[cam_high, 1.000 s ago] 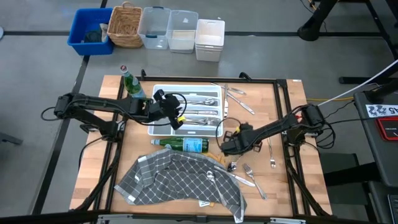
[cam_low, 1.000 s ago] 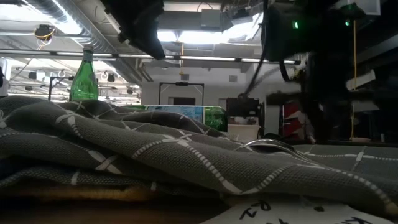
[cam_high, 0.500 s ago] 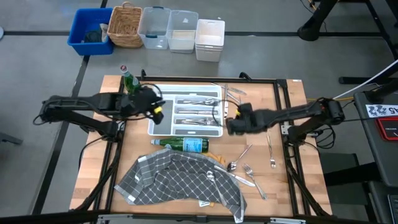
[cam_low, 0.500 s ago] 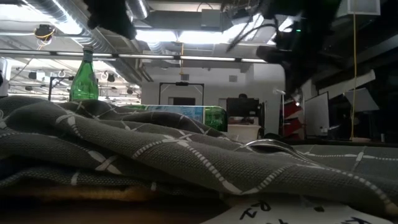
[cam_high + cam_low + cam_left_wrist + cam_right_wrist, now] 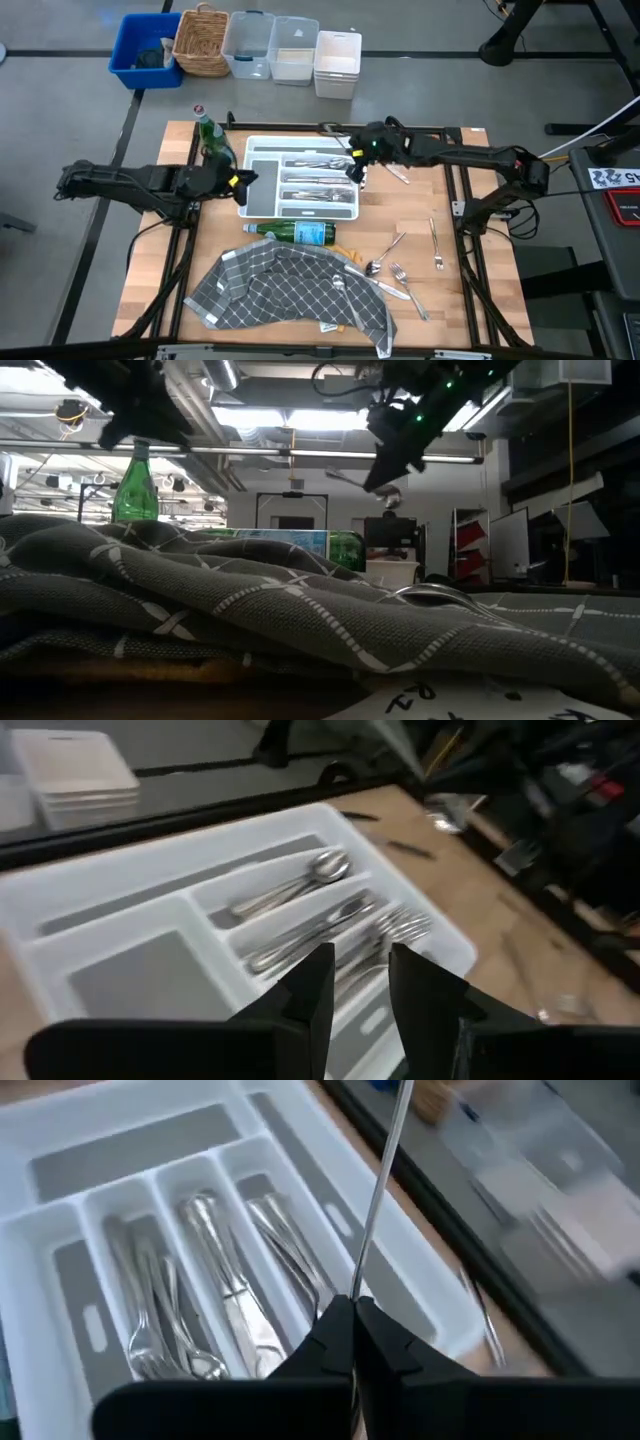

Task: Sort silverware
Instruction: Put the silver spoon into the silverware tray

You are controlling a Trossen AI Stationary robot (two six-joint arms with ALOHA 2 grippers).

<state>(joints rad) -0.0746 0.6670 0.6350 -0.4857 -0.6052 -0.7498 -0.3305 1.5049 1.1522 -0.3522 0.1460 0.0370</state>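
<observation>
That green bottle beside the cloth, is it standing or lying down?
Lying down. The green bottle rests on its side on the table, between the white tray and the grey cloth.

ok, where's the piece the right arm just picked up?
High view: the utensil is pinched in the right pincer, above the white tray's right edge.

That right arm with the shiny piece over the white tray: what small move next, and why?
Probably lower it. The right tool is shut on a slim piece of silverware above the white tray, whose slots already hold cutlery. Which slot fits is unclear; its end is hidden.
</observation>
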